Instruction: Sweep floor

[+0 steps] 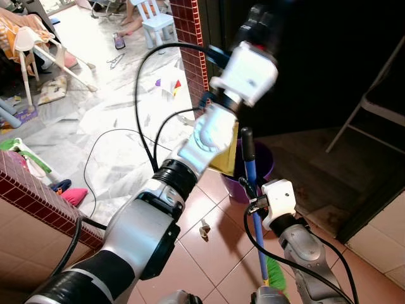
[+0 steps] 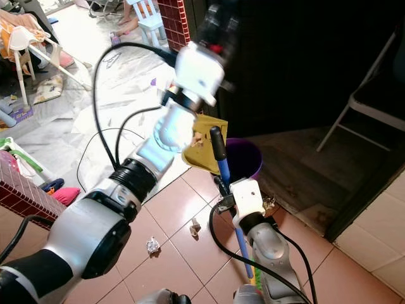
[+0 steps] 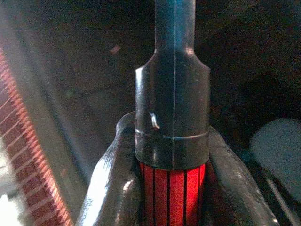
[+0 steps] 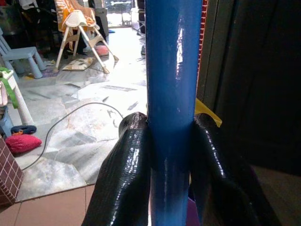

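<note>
My left arm is raised, and its gripper (image 3: 171, 188) is shut on a red-and-black striped handle with a black cap (image 3: 172, 113). Below that wrist hangs a yellow dustpan (image 2: 205, 142), tilted over the rim of a purple bin (image 2: 247, 161). My right gripper (image 4: 171, 179) is shut on the blue broom handle (image 4: 173, 84). The broom (image 1: 251, 190) stands upright beside the bin, with green bristles (image 1: 275, 272) on the tiles. Two crumpled scraps (image 2: 152, 244) (image 1: 204, 230) lie on the terracotta tiles in front of the bin.
A red-tiled pillar (image 1: 190, 38) and dark doorway stand behind the bin. A folding chair (image 1: 373, 101) is at the right. A low red-tiled wall (image 1: 38, 196) is at the left. Cables (image 1: 120, 136), a high chair (image 1: 31, 44), a small white chair (image 1: 155, 25) and a person's feet (image 1: 130, 25) are on the marble floor.
</note>
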`<state>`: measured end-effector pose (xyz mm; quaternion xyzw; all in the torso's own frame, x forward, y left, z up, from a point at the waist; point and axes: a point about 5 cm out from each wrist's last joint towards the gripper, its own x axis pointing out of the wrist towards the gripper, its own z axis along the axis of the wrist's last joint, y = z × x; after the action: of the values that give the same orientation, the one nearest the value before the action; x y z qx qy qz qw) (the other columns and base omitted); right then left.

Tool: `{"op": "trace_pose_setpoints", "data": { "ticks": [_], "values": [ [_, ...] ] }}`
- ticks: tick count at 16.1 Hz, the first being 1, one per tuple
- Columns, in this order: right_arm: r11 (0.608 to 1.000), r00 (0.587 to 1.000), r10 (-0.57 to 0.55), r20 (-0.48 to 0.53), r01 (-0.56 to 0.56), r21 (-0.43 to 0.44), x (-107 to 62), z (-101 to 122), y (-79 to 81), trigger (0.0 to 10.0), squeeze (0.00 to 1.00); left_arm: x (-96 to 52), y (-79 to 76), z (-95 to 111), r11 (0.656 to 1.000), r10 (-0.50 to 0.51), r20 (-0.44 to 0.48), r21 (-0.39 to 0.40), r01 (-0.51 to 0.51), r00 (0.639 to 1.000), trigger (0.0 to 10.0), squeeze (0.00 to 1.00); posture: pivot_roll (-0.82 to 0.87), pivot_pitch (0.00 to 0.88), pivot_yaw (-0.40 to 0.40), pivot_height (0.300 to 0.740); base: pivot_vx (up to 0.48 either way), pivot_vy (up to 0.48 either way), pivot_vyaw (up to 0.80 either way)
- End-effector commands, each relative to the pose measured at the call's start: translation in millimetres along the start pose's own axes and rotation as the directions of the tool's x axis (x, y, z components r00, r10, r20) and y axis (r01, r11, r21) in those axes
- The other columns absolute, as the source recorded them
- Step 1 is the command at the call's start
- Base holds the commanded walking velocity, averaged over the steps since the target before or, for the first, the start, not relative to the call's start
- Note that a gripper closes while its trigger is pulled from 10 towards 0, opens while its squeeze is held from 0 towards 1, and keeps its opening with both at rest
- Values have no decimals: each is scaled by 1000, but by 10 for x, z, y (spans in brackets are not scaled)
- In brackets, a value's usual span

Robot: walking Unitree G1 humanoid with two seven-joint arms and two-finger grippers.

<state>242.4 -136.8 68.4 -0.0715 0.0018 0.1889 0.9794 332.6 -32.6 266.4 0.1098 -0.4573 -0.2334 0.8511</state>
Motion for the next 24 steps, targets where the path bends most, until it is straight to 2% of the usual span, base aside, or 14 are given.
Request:
{"op": "trace_pose_setpoints", "data": {
  "ticks": [1, 3, 6, 11, 12, 13, 14, 16, 17, 19, 20, 21, 23, 24],
  "values": [
    [1000, 998, 5, 70, -6, 18, 47, 129, 55, 10000, 0, 8, -161, 135, 997, -81, 102, 12, 80, 991, 10000, 0, -264, 0, 208, 740, 0, 0, 0],
    [1000, 997, 4, 71, -6, 19, 46, 133, 59, 10000, 0, -79, -352, 218, 986, -165, 177, 20, 164, 970, 10000, 0, -266, 0, 208, 740, 0, 0, 0],
    [1000, 997, 4, 71, -5, 20, 50, 134, 64, 10000, 0, -105, -426, 175, 988, -144, 135, -28, 149, 980, 10000, 0, -270, 0, 212, 740, 0, 0, 0],
    [1000, 997, 3, 72, -4, 18, 58, 131, 55, 10000, 0, 20, -129, 63, 999, 34, 43, 10, -35, 999, 10000, 0, -266, 0, 208, 740, 0, 0, 0],
    [1000, 997, 6, 72, -8, 16, 66, 128, 49, 10000, 0, 37, 44, -36, 994, 104, -27, 32, -103, 994, 10000, 0, -265, 0, 203, 740, 0, 0, 0],
    [1000, 997, 15, 69, -16, 11, 75, 120, 48, 10000, 0, 38, 440, -206, 960, 280, -164, 54, -275, 946, 10000, 0, -264, 0, 198, 740, 0, 0, 0],
    [1000, 997, 19, 68, -20, 8, 77, 115, 45, 10000, 0, 30, 624, -245, 938, 348, -190, 75, -340, 918, 10000, 0, -263, 0, 196, 740, 0, 0, 0],
    [1000, 998, 26, 63, -26, 7, 84, 100, 26, 10000, 0, -9, 1167, -238, 864, 501, -170, 150, -480, 849, 10000, 0, -247, 0, 179, 740, 0, 0, 0],
    [999, 998, 36, 58, -36, 3, 89, 86, 22, 10000, 0, -41, 1442, -181, 825, 553, -118, 214, -522, 825, 10000, 0, -235, 0, 170, 740, 0, 0, 0],
    [999, 997, 54, 50, -54, -1, 107, 70, 22, 10000, 0, -137, 1742, -151, 790, 583, -96, 298, -536, 807, 10000, 0, -216, 0, 154, 740, 0, 0, 0],
    [998, 997, 59, 48, -59, -1, 112, 66, 20, 10000, 0, -205, 1821, -178, 782, 591, -115, 325, -532, 799, 10000, 0, -212, 0, 151, 740, 0, 0, 0],
    [998, 997, 68, 42, -68, -2, 122, 52, 11, 10000, 0, -448, 1888, -325, 783, 596, -212, 364, -504, 774, 10000, 0, -201, 0, 143, 740, 0, 0, 0],
    [997, 996, 78, 36, -78, -3, 126, 39, -3, 10000, 0, -869, 1749, -579, 810, 574, -366, 383, -444, 732, 10000, 0, -196, 0, 134, 740, 0, 0, 0],
    [997, 996, 78, 36, -78, -3, 125, 38, -9, 10000, 0, -942, 1712, -620, 816, 569, -394, 377, -438, 722, 10000, 0, -193, 0, 133, 740, 0, 0, 0]
  ]
}}
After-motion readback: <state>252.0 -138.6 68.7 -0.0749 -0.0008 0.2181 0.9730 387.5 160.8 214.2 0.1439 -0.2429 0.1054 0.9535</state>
